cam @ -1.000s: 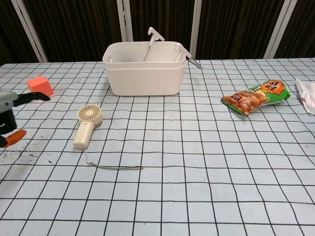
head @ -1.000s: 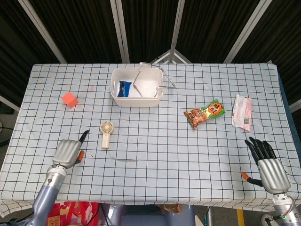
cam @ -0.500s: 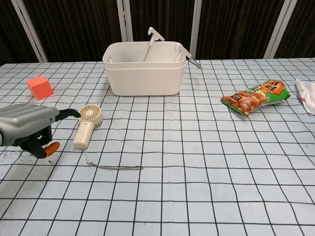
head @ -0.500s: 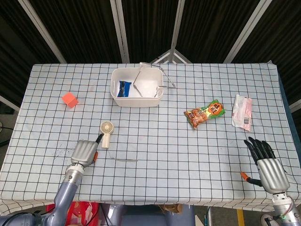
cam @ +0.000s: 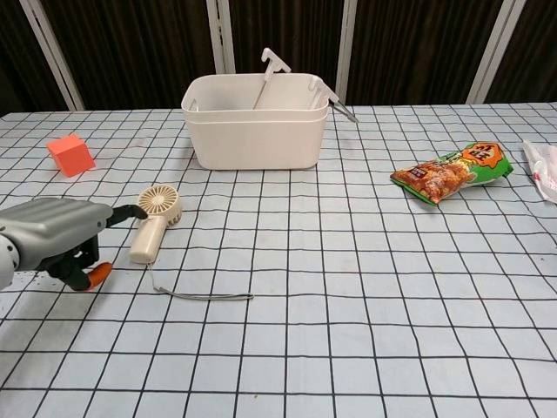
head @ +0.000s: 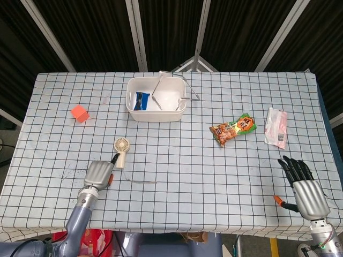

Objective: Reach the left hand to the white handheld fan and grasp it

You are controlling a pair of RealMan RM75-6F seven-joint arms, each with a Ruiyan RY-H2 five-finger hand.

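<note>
Beside the white handheld fan [cam: 155, 221] lying flat on the table [cam: 348, 305] | left hand [cam: 54, 237] has closed in, fingertip near the handle, empty, fingers apart | grasp not yet made

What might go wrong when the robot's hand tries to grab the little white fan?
The left hand comes in from the side of the white handheld fan, fingertips near its handle, not yet around it. It might push the light fan across the checked tablecloth instead of gripping it. The fan lies flat, so fingers may struggle to get under it. The thin grey wrist cord trailing from the handle could catch on a finger.
</note>
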